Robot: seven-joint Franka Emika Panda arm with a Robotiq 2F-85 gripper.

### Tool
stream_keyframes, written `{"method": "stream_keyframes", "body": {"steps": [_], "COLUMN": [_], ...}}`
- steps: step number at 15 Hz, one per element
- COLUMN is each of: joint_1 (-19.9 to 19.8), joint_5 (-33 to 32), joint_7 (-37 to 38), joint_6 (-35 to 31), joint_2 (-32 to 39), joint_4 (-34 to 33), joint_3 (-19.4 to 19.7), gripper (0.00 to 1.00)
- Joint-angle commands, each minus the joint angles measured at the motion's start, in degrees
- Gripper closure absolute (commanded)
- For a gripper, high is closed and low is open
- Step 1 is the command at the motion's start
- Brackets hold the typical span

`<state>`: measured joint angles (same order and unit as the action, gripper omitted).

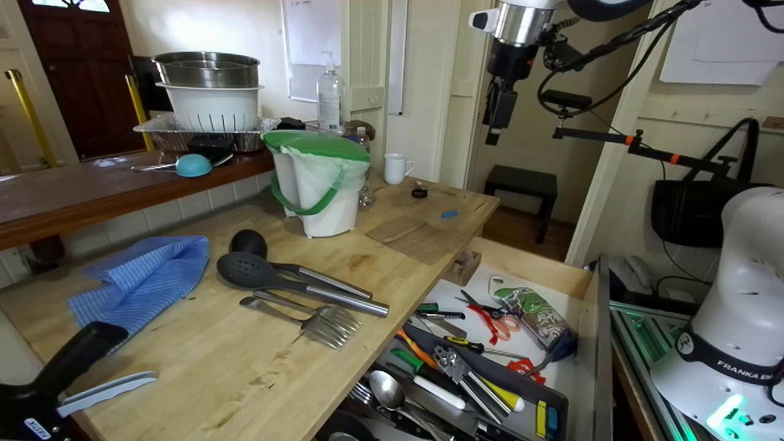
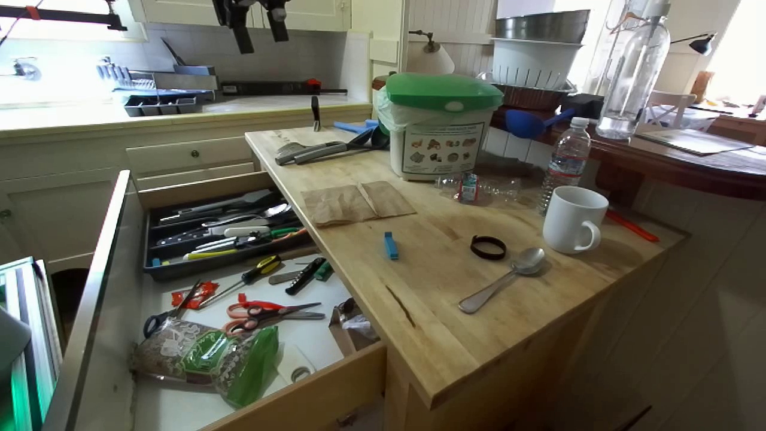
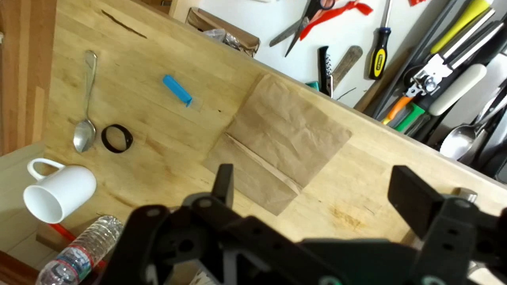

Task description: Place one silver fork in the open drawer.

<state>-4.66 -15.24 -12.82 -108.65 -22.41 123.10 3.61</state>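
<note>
The gripper (image 3: 317, 191) is held high above the counter (image 1: 202, 361), its fingers (image 3: 412, 198) seen spread wide apart in the wrist view; in an exterior view, two forks (image 1: 323, 329) are shown laid on the counter near its drawer-side edge, their tined heads overlapped, just beside a slotted spoon (image 1: 300, 287); the drawer (image 1: 533, 264), filled with utensils (image 1: 440, 392), is pulled open below; brown paper (image 3: 277, 130), a spoon (image 3: 84, 135) and a mug (image 3: 67, 192) are set farther along the counter.
</note>
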Motion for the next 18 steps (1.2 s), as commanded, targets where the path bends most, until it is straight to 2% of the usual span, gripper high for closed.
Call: {"method": "stream_keyframes", "body": {"steps": [1,5,6,7,8,10,13,15,18], "joint_1": [2.04,4.69,5.58,6.60,6.14,7.26,7.37,7.43,8.41], "joint_5": [-0.38,-0.57,-0.90,-1.15,-0.07,-0.06,-0.06,3.30,4.16], "joint_7": [10.45,24.29,25.78,23.69,22.84,23.01,23.01,27.89,34.79], "joint_6": [4.29,9.10,10.69,12.85,8.17,10.39,10.88,12.06,11.01], "joint_2": [11.84,20.45,22.18,23.36,19.80,22.11,22.77,24.96,28.49], "joint_4": [-10.60,-19.90,-21.91,-23.73,-18.43,-21.49,-22.62,-24.28,-25.44], "joint_3": [-5.17,-9.40,-9.93,-10.30,-9.04,-9.47,-9.34,-9.17,-9.59], "gripper": [0.00,0.00,0.00,0.00,0.00,0.00,0.00,0.00,0.00]}}
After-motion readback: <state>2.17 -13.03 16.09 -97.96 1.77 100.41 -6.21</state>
